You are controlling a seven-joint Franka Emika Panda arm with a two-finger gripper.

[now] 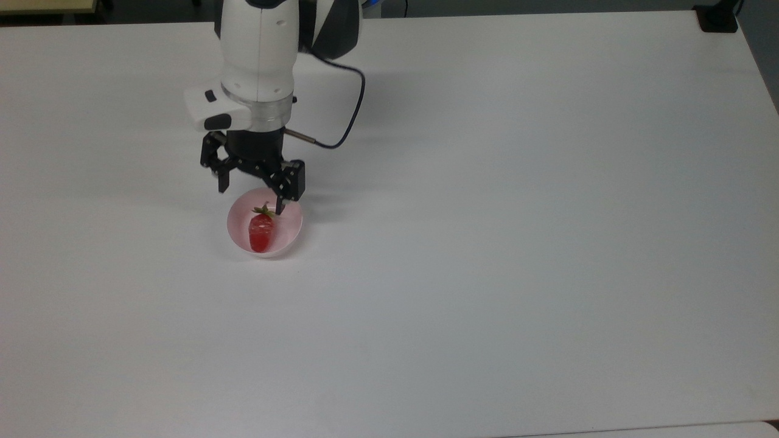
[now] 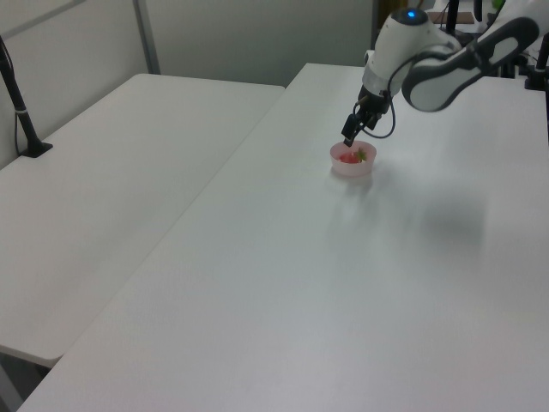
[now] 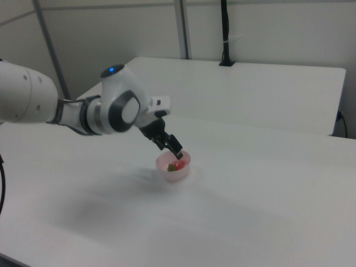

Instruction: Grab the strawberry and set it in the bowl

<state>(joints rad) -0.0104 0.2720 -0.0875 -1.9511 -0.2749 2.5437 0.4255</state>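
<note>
Two white tables are standing side by side; the table point(image 1: 517, 243) under the arm point(image 1: 258, 55) is carrying one bowl point(image 1: 291, 236) and little else, with a dark cable point(image 1: 347, 121) looping from the wrist above it. One black post point(image 2: 17, 99) is rising from the neighbouring table point(image 2: 111, 172) in the left view. The single gripper point(image 1: 249, 196) is hanging just above the bowl's far rim, fingers spread wide and holding nothing. One strawberry point(image 1: 261, 229) is lying inside the pink bowl, green cap pointing toward the gripper.

A white table point(image 1: 517, 213) carries a pale pink bowl point(image 1: 293, 233) directly on its surface.
</note>
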